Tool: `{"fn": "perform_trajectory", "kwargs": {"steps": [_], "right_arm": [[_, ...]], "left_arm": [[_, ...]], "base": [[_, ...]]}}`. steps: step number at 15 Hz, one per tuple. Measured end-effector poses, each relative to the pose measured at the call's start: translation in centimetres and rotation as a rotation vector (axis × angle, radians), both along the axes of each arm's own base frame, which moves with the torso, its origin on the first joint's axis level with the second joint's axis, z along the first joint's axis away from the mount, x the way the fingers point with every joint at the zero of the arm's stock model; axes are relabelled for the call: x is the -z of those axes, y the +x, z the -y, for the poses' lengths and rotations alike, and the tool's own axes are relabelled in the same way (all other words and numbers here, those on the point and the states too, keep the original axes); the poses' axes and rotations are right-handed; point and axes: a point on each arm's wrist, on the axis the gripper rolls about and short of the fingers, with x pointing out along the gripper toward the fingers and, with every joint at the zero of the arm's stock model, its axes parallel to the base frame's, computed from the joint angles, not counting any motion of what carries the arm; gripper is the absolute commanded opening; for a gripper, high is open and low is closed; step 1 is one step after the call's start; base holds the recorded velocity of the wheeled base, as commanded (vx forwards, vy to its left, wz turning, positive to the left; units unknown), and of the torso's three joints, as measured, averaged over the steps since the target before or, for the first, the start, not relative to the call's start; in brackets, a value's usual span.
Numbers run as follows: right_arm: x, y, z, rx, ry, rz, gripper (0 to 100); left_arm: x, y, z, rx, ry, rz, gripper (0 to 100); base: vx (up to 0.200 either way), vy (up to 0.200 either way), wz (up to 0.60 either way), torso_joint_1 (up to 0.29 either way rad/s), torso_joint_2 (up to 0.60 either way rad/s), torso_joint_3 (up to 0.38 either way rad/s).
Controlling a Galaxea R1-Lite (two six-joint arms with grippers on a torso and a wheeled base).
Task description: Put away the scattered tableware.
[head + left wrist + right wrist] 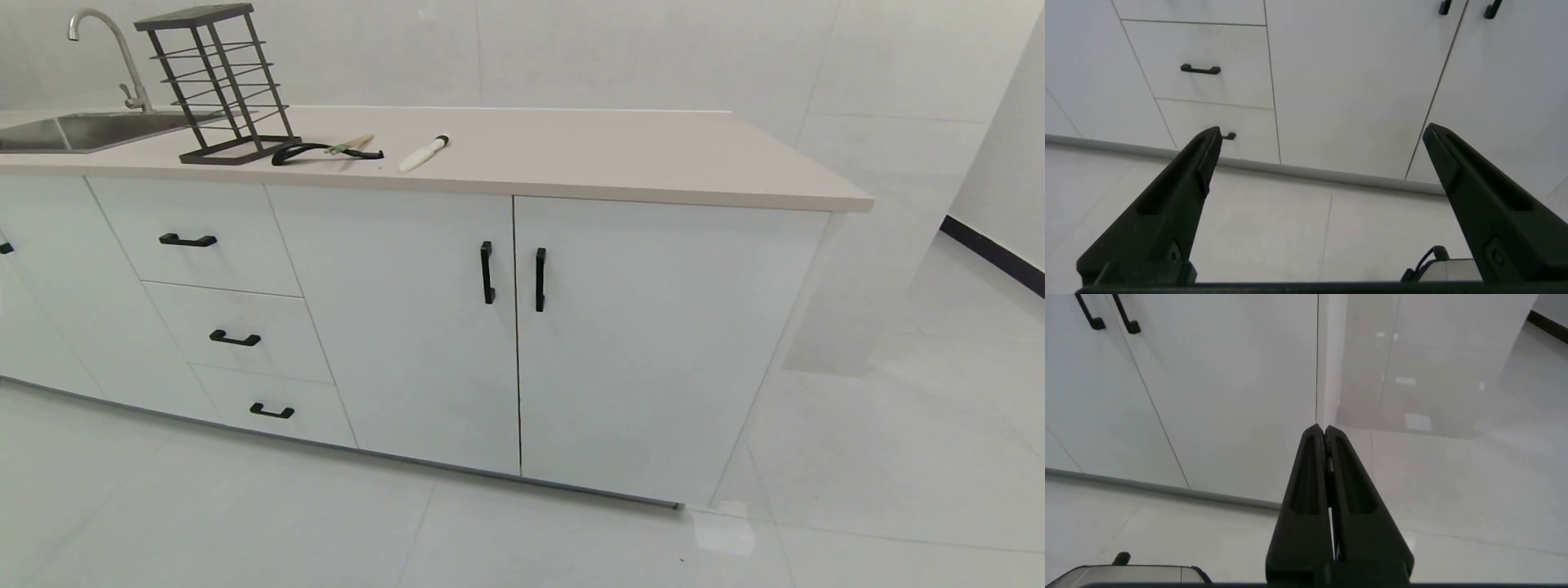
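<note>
Here, the left gripper point(1323, 131) is held level above table height with its two black fingers spread wide apart and nothing between them. Its camera sees the white drawer fronts point(1192, 45) and the pale tiled floor point(1290, 229). The right gripper point(1324, 433) is held level up there too, its fingers pressed together on nothing, its camera showing the foot of the white cabinet doors point(1233, 392).

Farther out, the head view shows the scattered tableware on the long beige table point(612, 155), above the drawers. There is a curved black utensil point(294, 149), and a small utensil with a wooden and green handle point(351, 145) lies against it. A white-handled tool with a dark tip point(423, 153) lies just beside them. A black wire rack point(216, 82) stands upright next to the black utensil, near the steel sink point(90, 131).

Nothing is grasped, so the step in hand appears to be the approach. To do it well, the robot should come square to the rack end of the table and keep its arms clear of the table edge before reaching. The left gripper seems better placed. It should probably take the white-handled tool first and close across the handle's narrow width.
</note>
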Motion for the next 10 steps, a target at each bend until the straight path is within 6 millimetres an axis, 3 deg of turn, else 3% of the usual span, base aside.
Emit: {"fn": "perform_trajectory", "kwargs": {"steps": [10], "right_arm": [[-0.01,0.01,0.0,0.002,0.0,0.0,0]], "left_arm": [[0.0,0.0,0.0,0.001,0.0,0.0,100]], "base": [[0.0,0.2,0.0,0.001,0.0,0.001]]}}
